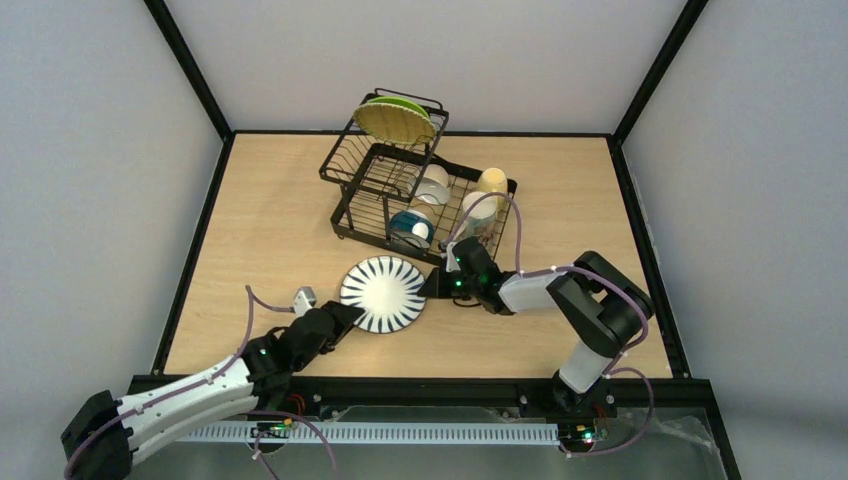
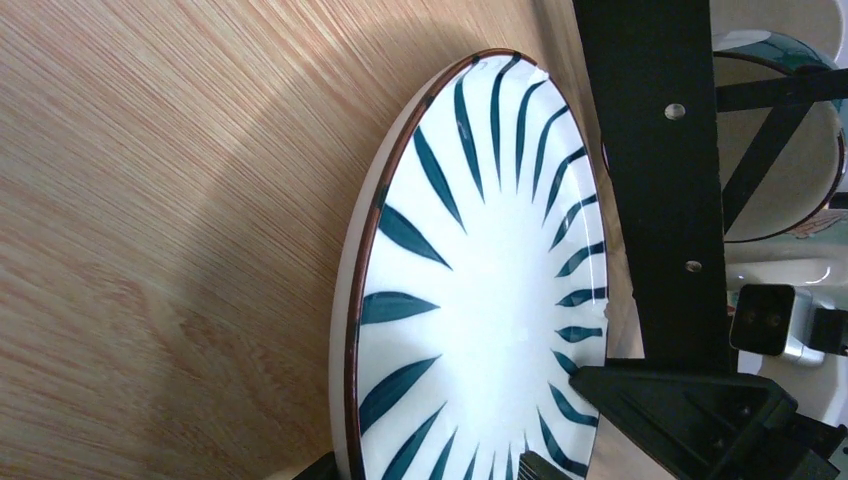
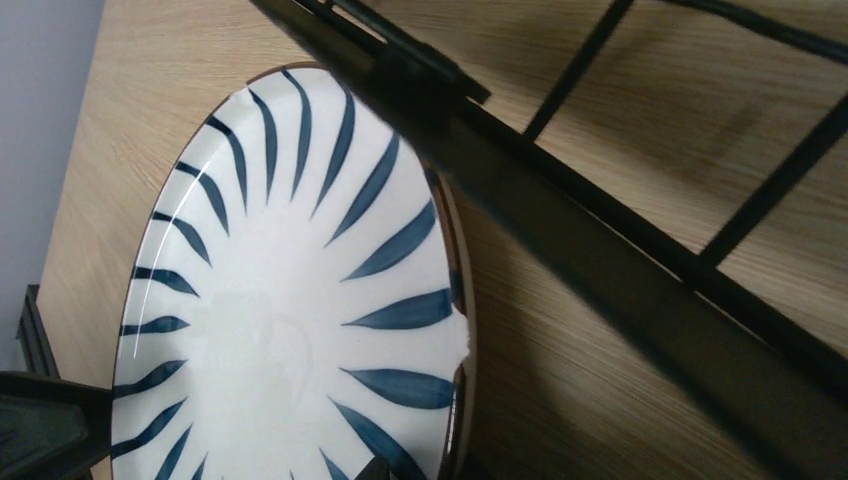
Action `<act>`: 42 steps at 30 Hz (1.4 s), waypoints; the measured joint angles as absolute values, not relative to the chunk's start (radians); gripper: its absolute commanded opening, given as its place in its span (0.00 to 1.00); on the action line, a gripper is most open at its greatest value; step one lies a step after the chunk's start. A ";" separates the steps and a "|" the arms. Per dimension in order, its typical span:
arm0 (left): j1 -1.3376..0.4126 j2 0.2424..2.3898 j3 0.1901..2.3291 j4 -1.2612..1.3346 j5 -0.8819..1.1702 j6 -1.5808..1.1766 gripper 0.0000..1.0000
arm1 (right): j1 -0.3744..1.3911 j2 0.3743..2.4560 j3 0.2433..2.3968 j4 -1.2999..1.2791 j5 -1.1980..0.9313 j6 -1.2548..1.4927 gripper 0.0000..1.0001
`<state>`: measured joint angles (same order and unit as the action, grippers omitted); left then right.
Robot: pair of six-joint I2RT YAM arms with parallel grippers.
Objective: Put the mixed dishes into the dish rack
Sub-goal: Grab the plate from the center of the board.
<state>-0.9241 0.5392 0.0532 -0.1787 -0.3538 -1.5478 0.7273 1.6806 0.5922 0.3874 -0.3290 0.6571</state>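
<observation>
A white plate with dark radial stripes [image 1: 383,293] is in front of the black wire dish rack [image 1: 372,205], flat on the table. My left gripper [image 1: 350,316] is open at its near-left rim, with a finger on each side of the rim in the left wrist view [image 2: 430,470]. My right gripper [image 1: 432,285] is closing on its right rim, straddling it in the right wrist view [image 3: 425,472]. A green plate [image 1: 394,120] with a striped rim lies on the raised tier. A white bowl [image 1: 432,184], a blue-outside bowl [image 1: 411,229], a yellow mug [image 1: 492,181] and a cream mug [image 1: 479,213] sit in the tray.
The rack's black front bar [image 2: 650,180] runs close along the plate's far edge, also in the right wrist view [image 3: 560,220]. My left wrist camera is left of the plate. Black frame rails border the wooden table [image 1: 270,220].
</observation>
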 measured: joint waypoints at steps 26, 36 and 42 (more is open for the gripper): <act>-0.919 0.643 0.049 -0.119 -0.378 -1.538 0.99 | 0.723 1.597 0.603 0.196 -0.430 0.674 0.00; -0.917 0.832 0.067 0.083 -0.390 -1.298 0.95 | 0.717 1.605 0.651 0.105 -0.462 0.654 0.00; -0.904 0.960 0.134 0.136 -0.375 -1.208 0.53 | 0.712 1.608 0.660 0.062 -0.395 0.589 0.00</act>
